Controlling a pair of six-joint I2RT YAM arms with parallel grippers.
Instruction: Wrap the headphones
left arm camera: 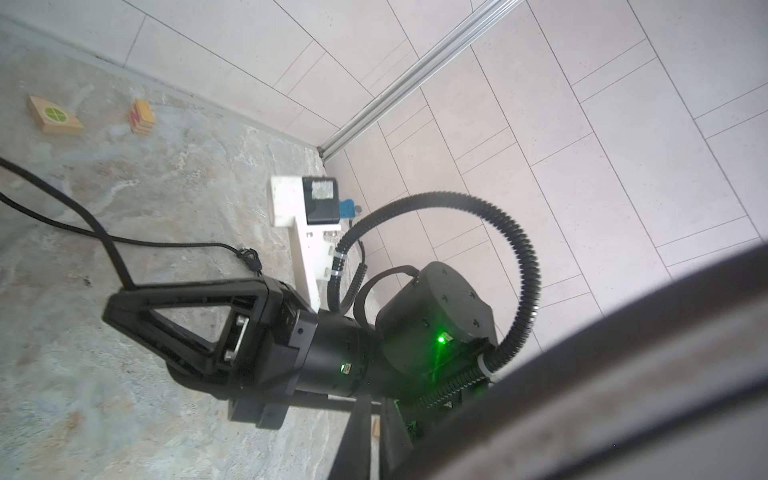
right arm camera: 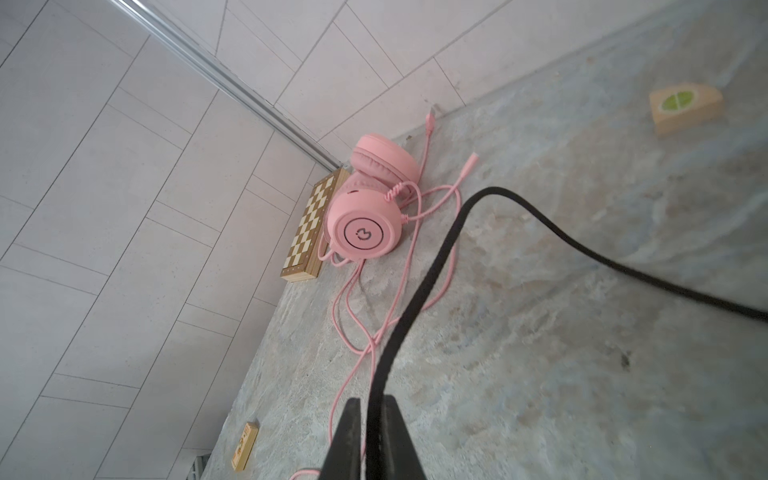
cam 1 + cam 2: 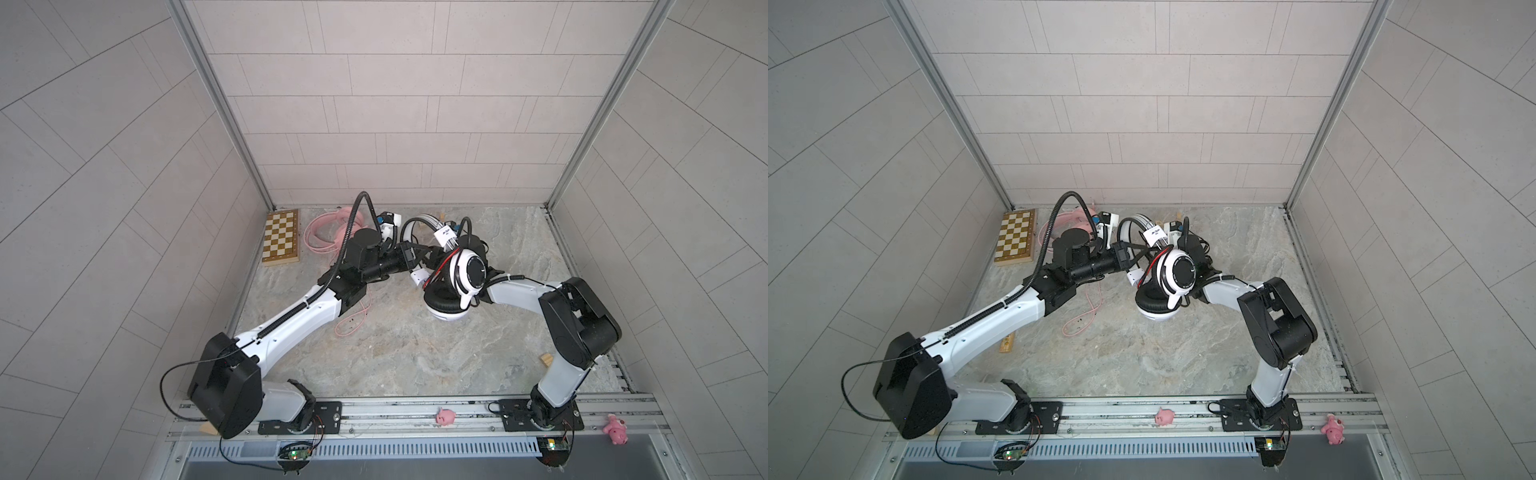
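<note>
The surface (image 3: 415,353) looks like matt, mottled grey stone. The white headphones (image 3: 469,270) have glossy plastic cups and soft matt black pads; their black cable (image 2: 419,291) looks woven. The pink headphones (image 2: 365,232), beside the varnished wooden chessboard (image 2: 311,224), are smooth satin plastic.

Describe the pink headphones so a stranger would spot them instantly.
Find the far left corner of the marble table, where a chessboard lies. The pink headphones sit beside it. Unlike the white pair at mid-table, they are pink all over, cable included.

We see a black braided cable (image 2: 419,291) between the right jaws; beyond, pink plastic headphones (image 2: 365,232), brown-and-cream chequered wooden board (image 2: 311,232).
</note>
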